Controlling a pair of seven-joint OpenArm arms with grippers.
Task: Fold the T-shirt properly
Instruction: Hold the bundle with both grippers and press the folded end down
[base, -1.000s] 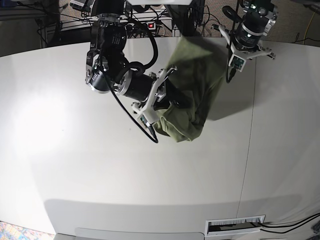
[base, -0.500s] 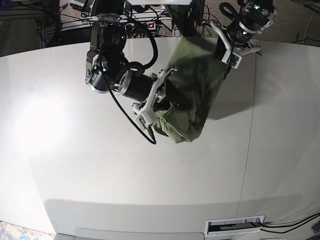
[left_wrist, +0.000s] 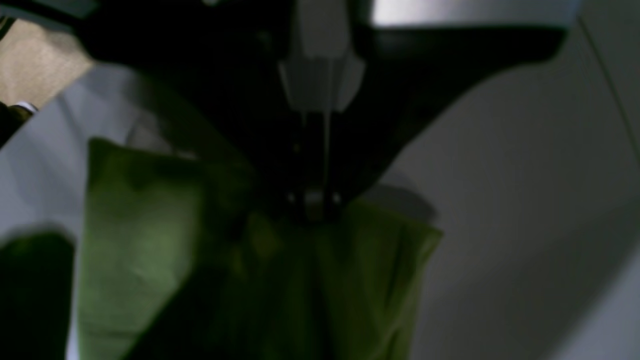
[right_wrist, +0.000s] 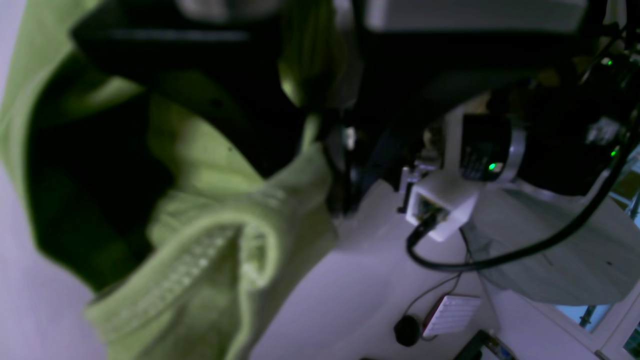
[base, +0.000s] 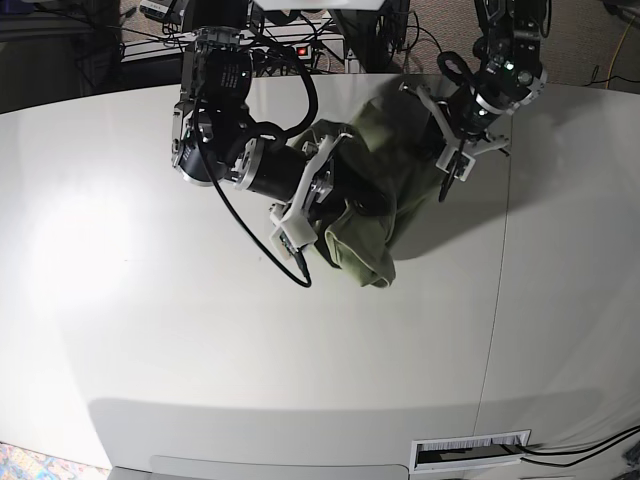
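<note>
Since the earlier frame, the left end effector (base: 432, 128) has been swung lower and inward, and the T-shirt (base: 375, 200) has been drawn into a more compact bunch. At the far middle of the white tabletop (base: 200, 340) the garment is held up between both arms, its lower fold hanging just above the surface. The left end effector is seen closed on a bunched edge of cloth. The right end effector (base: 335, 195) is likewise clamped on the fabric
</note>
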